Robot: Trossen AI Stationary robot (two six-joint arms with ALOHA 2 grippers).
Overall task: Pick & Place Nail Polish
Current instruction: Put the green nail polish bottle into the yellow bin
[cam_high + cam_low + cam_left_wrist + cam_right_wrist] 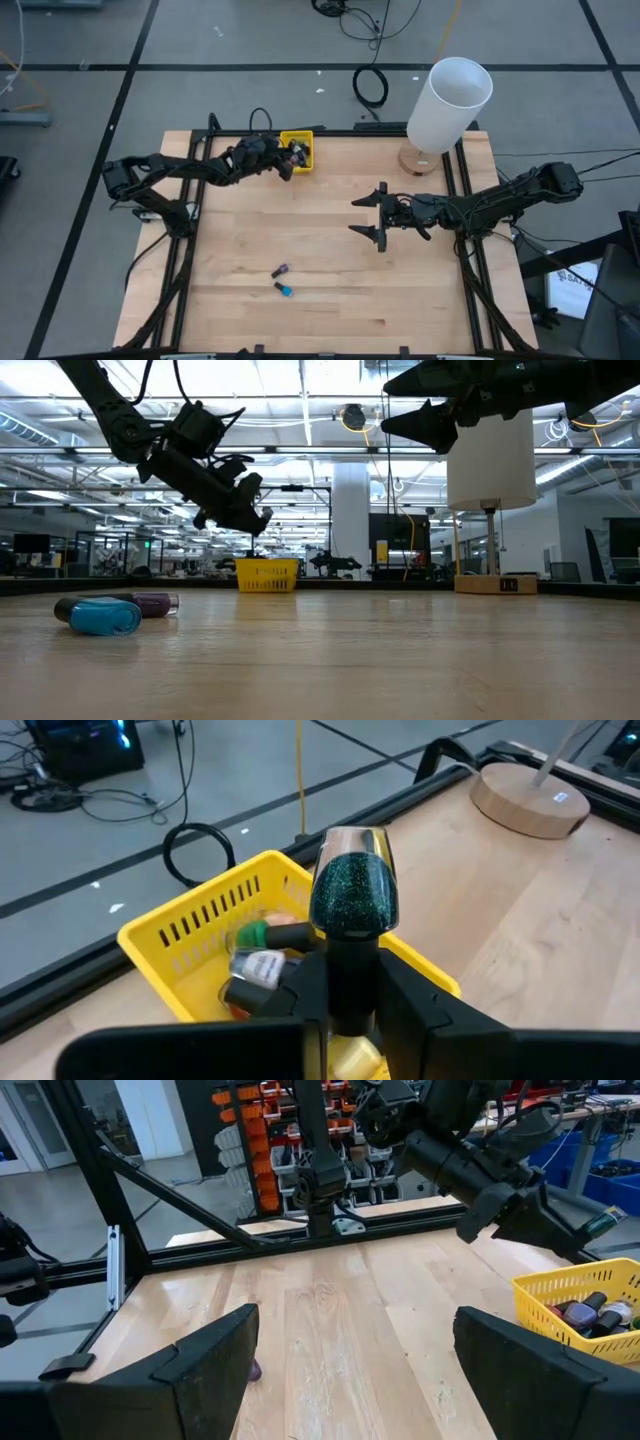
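Table (330, 300): a pale wooden surface is sitting inside a black frame and is carrying everything listed below.
Lamp (447, 105): a white shade on a round wooden base is standing at the table's far right corner.
Right arm: it is reaching in from the right edge toward the table's middle.
Right gripper (379, 216): it is hanging above the middle of the table with its two fingers spread wide and nothing between them.
Left arm: it is reaching in from the left edge toward the far edge.
Left gripper (287, 160): it is hanging over the near side of the yellow basket, clamped on the cap of a dark green glitter bottle (353, 898), which is pointing forward over the basket.
Yellow basket (302, 138): it is sitting at the far edge, left of the lamp, and is holding several nail polish bottles (262, 965); their number cannot be told.
Blue bottle (285, 290): it is lying on its side near the front edge, left of centre.
Purple bottle (281, 270): it is lying on its side just beside the blue bottle, toward the far edge, apart from it.
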